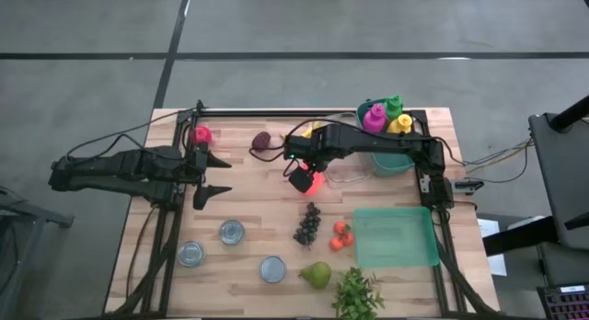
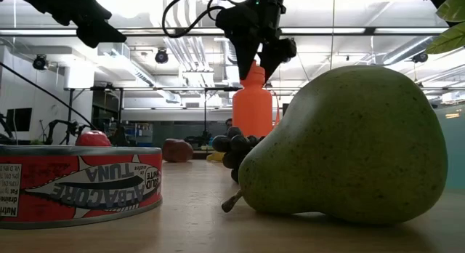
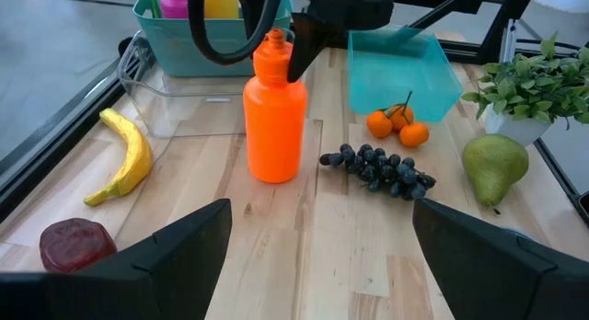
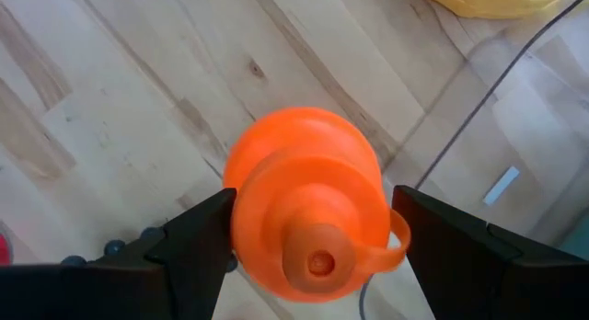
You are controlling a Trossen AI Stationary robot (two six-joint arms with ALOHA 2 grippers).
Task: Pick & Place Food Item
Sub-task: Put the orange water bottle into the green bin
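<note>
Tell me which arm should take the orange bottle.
Right. Its pincer hangs directly over the orange bottle, fingers open on either side of the cap. The left pincer waits open, well off to the side.

light: bright, overhead | glare: ceiling lamps [image 2: 145, 2] | blur: pear [image 2: 349, 147] foreground

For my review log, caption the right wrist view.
Right gripper open, straddling the upright orange bottle from above.

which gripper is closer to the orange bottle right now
The right. The right gripper hangs directly above the orange bottle, its open fingers on either side of the cap. The left gripper waits open near the table's left edge, well away from the bottle.
</note>
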